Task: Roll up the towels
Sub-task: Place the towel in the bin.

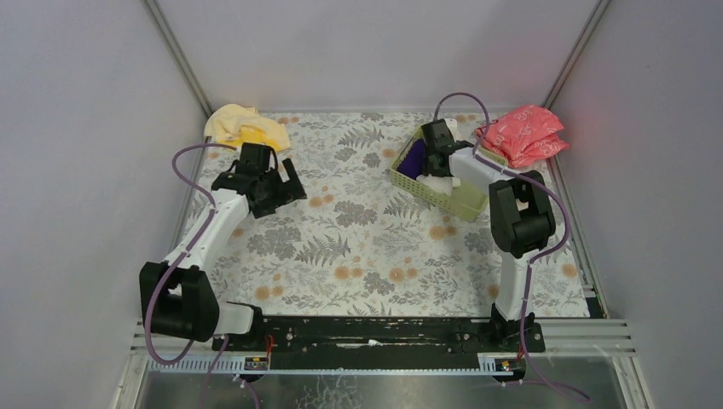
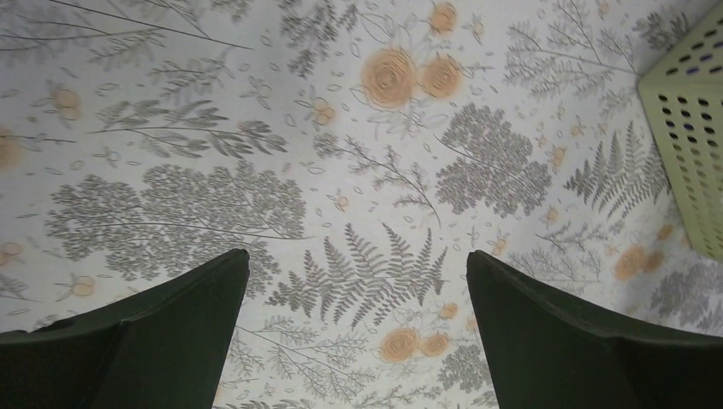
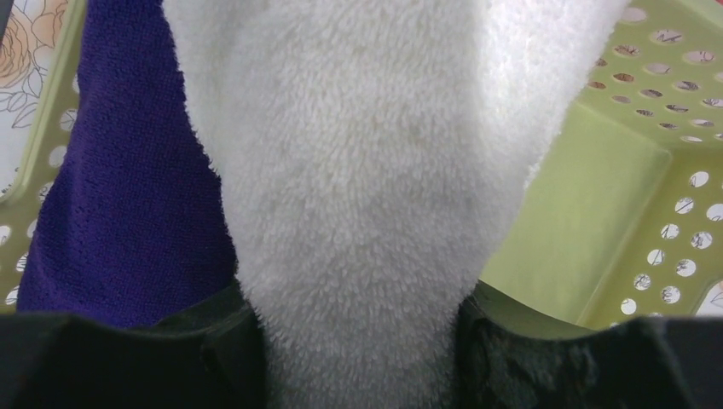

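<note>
White towel pinched by right gripper, apparently inside basket; left gripper spread.

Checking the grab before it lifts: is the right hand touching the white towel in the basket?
Touching. The right wrist view shows the white towel pinched between the right hand's two fingers, its pile pressed against both.

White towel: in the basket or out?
In. White towel sits in the green basket beside the purple towel, pinched by the right hand.
</note>
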Controlling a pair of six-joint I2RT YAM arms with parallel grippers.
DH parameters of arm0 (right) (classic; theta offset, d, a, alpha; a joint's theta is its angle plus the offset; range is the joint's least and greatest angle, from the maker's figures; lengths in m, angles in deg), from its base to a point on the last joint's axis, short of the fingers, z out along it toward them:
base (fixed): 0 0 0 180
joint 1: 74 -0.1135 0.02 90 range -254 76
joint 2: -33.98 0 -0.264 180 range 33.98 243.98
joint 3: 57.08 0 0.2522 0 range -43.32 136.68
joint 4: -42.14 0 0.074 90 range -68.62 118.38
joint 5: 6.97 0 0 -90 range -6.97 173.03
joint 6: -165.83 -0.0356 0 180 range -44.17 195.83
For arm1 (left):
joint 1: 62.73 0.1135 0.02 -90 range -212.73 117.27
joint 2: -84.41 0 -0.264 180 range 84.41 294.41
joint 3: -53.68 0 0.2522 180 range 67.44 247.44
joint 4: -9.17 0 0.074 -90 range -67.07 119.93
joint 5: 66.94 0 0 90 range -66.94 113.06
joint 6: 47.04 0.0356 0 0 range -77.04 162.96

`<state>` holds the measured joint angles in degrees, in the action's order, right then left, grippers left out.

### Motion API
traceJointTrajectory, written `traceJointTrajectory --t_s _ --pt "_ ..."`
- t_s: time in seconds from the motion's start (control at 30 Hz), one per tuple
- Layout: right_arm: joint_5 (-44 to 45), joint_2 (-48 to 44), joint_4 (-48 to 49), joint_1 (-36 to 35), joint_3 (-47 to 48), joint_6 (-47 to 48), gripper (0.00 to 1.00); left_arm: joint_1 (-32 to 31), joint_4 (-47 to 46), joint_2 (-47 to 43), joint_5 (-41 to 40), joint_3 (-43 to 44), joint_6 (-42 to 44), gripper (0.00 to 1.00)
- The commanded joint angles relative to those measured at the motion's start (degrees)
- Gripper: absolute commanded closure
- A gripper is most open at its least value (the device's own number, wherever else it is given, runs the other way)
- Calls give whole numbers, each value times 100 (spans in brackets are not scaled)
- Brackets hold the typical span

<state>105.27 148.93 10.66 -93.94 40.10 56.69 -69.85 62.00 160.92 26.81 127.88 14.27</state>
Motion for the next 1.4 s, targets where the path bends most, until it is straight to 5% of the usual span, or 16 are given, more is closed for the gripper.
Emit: traceJointTrajectory --t_s 0.0,0.43,0.93,1.37 --pt "239 -360 -75 -13 11 -624 98 -141 -252 -11 227 231 -147 2" --pt "83 804 -320 104 176 -2067 90 -126 -207 -48 -189 -42 12 2" --pt "49 -290 -525 131 400 -1793 31 16 -209 -322 -93 -56 78 0" --pt "-455 -1114 -202 201 -257 -1627 8 24 -233 -444 -363 -185 73 0"
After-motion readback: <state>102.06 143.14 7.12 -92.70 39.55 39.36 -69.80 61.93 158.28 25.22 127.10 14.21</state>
